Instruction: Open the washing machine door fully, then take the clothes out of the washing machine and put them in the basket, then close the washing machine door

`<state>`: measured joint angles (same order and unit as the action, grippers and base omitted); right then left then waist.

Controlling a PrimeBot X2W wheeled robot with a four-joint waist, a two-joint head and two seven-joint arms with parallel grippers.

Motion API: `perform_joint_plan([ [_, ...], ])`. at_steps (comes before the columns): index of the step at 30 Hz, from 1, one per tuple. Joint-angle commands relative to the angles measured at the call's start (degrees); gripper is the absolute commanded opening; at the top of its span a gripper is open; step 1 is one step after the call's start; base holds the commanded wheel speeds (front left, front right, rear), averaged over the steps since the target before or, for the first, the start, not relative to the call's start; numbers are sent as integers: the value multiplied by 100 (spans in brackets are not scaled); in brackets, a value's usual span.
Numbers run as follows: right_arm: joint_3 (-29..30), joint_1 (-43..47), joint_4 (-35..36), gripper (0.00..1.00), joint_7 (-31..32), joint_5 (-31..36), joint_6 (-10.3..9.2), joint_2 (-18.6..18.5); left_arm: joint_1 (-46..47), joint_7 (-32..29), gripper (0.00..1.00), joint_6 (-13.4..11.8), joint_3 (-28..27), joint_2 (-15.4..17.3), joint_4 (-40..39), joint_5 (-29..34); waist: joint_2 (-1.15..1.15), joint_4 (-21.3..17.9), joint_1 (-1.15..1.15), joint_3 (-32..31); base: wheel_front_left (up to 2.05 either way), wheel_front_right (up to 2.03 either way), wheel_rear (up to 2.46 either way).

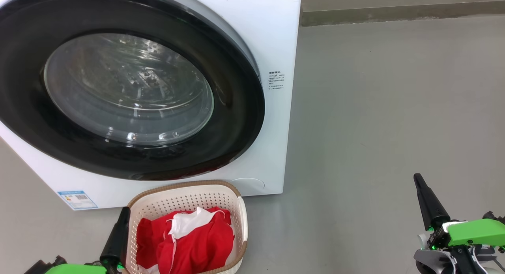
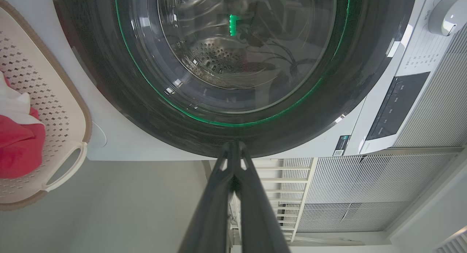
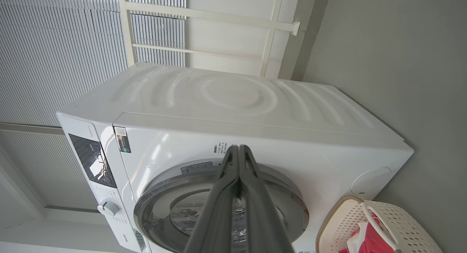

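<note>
Loosely, red-and-white clothes (image 1: 197, 244) fill the cream basket (image 1: 185, 197).

Head looks down, wrists rolled sideways, sharing washing machine (image 1: 274, 147)

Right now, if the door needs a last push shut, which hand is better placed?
Left, probably: the left hand points at the washing machine door rim; the right hand sits off over bare floor.

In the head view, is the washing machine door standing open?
No, the washing machine door is shut, with its black rim lying flat against the white front of the washing machine.
</note>
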<state>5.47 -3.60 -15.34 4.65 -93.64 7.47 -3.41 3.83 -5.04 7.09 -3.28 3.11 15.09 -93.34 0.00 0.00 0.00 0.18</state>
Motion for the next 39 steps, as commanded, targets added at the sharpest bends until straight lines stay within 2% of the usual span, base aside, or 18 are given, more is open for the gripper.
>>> perform_joint_plan([
  [1, -69, -243, 142, 0, 44, 3, 2, -73, 225, -43, 0, 40, -196, 70, -109, 11, 0, 0, 0, 0, 0, 0, 0],
  [39, -1, -249, 138, 0, 98, 59, 2, -25, 229, -84, 0, 40, -248, 33, -107, 54, 0, 0, 0, 0, 0, 0, 0],
])
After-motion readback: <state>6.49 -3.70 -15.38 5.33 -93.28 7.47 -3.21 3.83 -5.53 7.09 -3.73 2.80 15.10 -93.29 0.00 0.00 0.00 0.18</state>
